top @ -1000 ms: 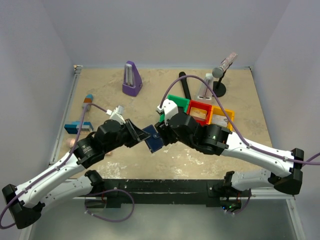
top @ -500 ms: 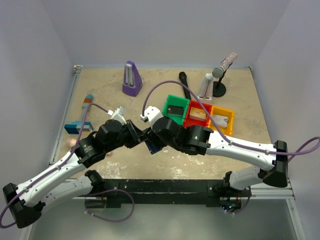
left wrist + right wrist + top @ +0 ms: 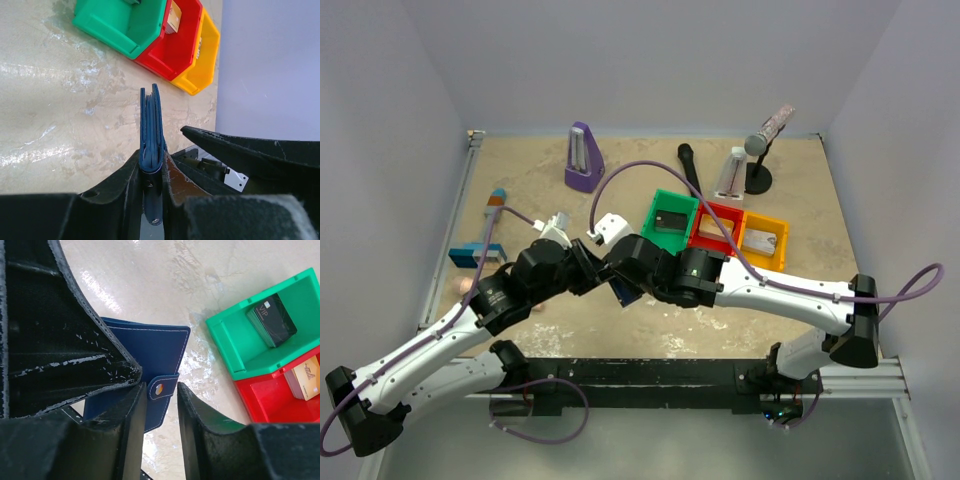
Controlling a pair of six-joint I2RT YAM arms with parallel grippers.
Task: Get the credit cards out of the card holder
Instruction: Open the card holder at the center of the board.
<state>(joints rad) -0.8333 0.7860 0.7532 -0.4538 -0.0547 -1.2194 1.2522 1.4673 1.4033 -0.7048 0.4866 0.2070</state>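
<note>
- Clamps the left pincer (image 3: 151, 162) on the bottom edge of the card holder (image 3: 151, 117), jaws pressed against both navy faces.
- Holds the card holder upright and clear of the bench (image 3: 50, 100), with its thin edge toward the left wrist camera. Shows its layers slightly fanned apart at the top.
- Sets the right pincer (image 3: 162, 392) at the holder's free side, jaws neither wide nor fully together, leaving only a narrow slot.
- Frames the snap tab (image 3: 161, 388) in that slot, with one finger (image 3: 131, 415) just beside it on each side. Cannot tell whether the pads squeeze the tab or only stand against it.
- Shows, in the right wrist view, the holder's navy outer face with pale stitching. Puts a black finger of the left pincer across its upper left part.
- Places the holder, seen from above, between the two wrists near the middle of the bench, on the arm-base side of the bins and apart from them.
- Lines up three bins just beyond, touching side by side: the green bin (image 3: 235, 352), the red bin (image 3: 270, 400) and the yellow bin (image 3: 205, 55).
- Finds a black card (image 3: 272, 320) lying flat in the green bin and a tan card (image 3: 306, 377) in the red bin.
- Leaves, farther back, a purple metronome (image 3: 583, 158) standing toward the far left of the bench and a black stand (image 3: 757, 180) toward the far right, both well apart from the pincers.
</note>
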